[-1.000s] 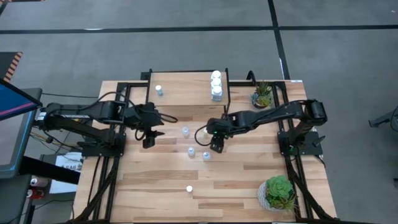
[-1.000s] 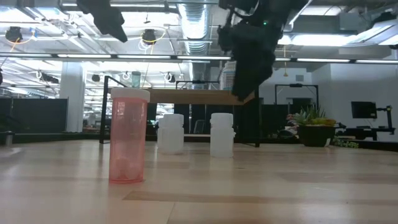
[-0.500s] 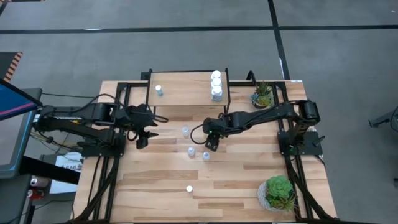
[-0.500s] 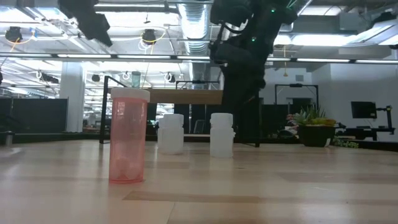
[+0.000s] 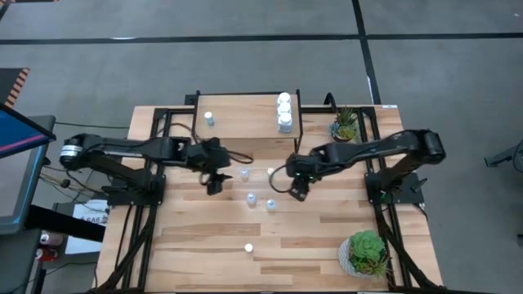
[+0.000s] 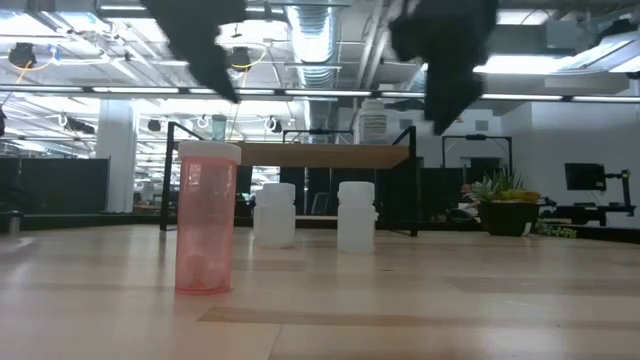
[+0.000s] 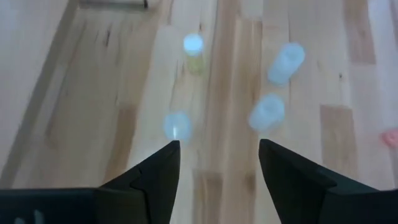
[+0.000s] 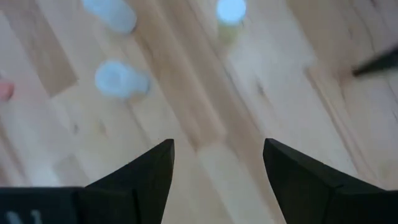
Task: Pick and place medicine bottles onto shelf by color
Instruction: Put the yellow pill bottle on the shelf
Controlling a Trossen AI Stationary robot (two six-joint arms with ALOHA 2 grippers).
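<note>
hovering over the loose bottles (image 5: 251, 199) mid-bench (image 5: 204, 245) with both the left pincer (image 5: 215, 184) and right pincer (image 5: 299, 193) spread and empty, shelf (image 5: 245, 116) already carrying four, likely needing next to drop onto one bottle and clench.

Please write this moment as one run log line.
left gripper: open, empty | right gripper: open, empty | shelf: four bottles

Counts on the desk (image 5: 204, 245) and shelf (image 5: 245, 114)

Four bottles stand on the shelf: three white ones in a row (image 5: 283, 111) and one pale (image 5: 209, 118). Five bottles stand on the desk (image 5: 260, 201), one of them pink (image 6: 207, 218). Two potted plants (image 5: 365, 252). Two arms.
</note>
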